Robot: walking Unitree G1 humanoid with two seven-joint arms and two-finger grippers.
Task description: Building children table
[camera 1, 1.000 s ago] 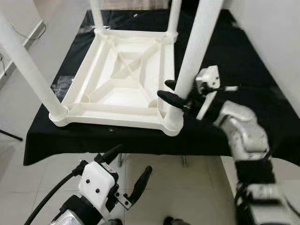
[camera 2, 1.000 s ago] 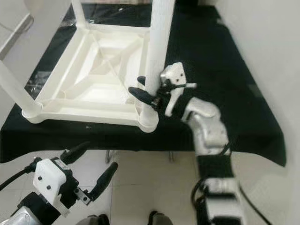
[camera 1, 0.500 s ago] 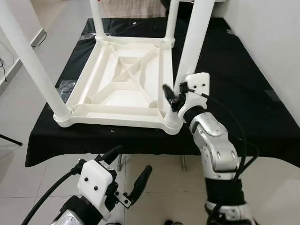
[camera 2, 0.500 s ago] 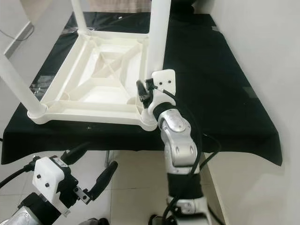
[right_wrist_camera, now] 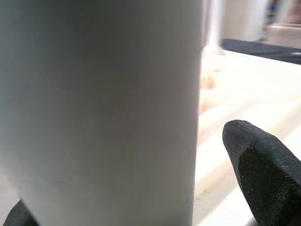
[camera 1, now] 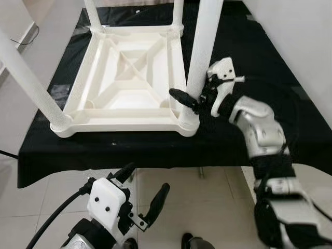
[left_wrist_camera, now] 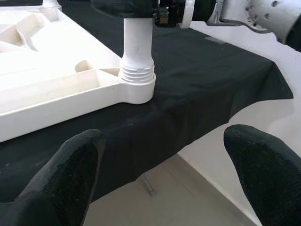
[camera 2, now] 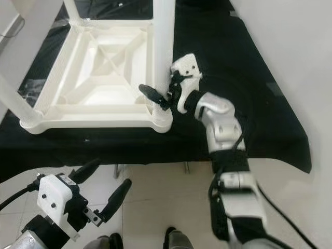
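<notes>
A white plastic table top (camera 1: 119,120) lies upside down on a black-covered table (camera 1: 259,52), with white legs standing in its corners. My right gripper (camera 1: 188,94) straddles the near right leg (camera 1: 203,46) just above its threaded socket (left_wrist_camera: 137,75). One black finger (camera 1: 181,97) crosses the leg's front; the other is hidden behind it. In the right wrist view a strip of table top shows between the leg (right_wrist_camera: 103,108) and one fingertip (right_wrist_camera: 263,174). My left gripper (camera 1: 147,177) hangs open and holds nothing, above the height of the black-covered table, before the table's front edge.
The near left leg (camera 1: 26,72) leans out over the table's left side, and two far legs (camera 1: 178,13) stand at the back. A white wall (camera 1: 306,31) runs close along the right. Tiled floor (camera 1: 207,197) lies in front.
My right wrist has rolled from upright half a second ago back to level, so its finger lies across the leg's front again. The camera has shifted. The left arm is unchanged.
</notes>
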